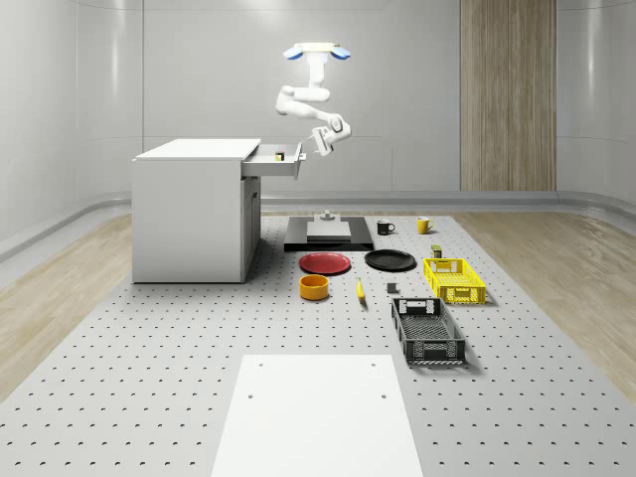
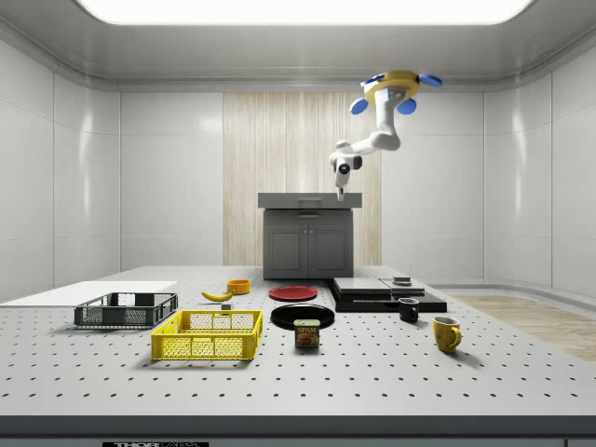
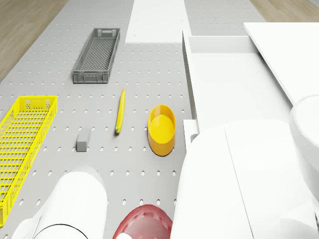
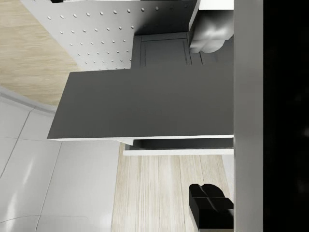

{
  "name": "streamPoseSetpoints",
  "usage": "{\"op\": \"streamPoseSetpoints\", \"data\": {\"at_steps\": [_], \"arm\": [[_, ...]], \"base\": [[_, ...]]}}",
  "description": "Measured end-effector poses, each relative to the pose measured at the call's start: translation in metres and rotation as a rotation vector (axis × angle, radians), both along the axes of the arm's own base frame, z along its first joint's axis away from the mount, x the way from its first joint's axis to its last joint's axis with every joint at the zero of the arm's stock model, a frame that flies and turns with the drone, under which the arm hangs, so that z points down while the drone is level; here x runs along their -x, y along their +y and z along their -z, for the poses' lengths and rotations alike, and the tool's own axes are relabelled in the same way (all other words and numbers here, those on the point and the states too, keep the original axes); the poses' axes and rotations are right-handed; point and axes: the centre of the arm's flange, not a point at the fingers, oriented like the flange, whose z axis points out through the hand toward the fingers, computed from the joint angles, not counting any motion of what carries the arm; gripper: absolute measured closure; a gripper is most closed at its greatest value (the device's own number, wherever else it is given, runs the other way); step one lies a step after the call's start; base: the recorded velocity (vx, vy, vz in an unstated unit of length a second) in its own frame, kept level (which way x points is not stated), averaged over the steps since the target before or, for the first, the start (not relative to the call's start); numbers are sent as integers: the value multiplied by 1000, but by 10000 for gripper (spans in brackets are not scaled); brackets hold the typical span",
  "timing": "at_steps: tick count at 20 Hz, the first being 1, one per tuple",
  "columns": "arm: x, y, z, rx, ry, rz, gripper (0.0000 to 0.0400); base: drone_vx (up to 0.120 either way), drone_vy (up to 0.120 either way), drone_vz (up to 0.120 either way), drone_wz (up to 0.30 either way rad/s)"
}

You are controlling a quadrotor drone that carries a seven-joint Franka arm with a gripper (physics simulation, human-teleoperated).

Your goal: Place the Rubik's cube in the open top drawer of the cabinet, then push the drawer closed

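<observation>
Looking at the whole-scene view, you have the drone (image 1: 316, 50) hovering above and to that view's right of the cabinet (image 1: 189, 209). Its gripper (image 1: 320, 141) hangs just off the open top drawer (image 1: 270, 165), at about rim height on the side away from the cabinet. The small coloured block in the drawer looks like the Rubik's cube (image 1: 279, 155), so I judge only the push is left, straight toward the view's left along the drawer's slide. In the wrist view the fingertips (image 4: 203, 191) appear wide apart.
</observation>
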Motion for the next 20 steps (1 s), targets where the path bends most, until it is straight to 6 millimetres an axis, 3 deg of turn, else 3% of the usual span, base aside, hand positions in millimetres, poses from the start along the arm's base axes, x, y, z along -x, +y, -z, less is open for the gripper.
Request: {"op": "streamPoseSetpoints", "data": {"at_steps": [6,8,14,17,20], "arm": [[-1,-22,-18,187,-13,31,0],[-1,-25,-20,216,-15,36,0],[-2,-30,-25,261,-17,43,0],[-1,-30,-26,270,-18,45,143],[-1,-31,-26,276,-18,46,223]], "base": [[0,0,-120,0],[0,-100,-120,0],[0,-120,0,0],[0,-120,0,0],[67,-13,0,0]]}}
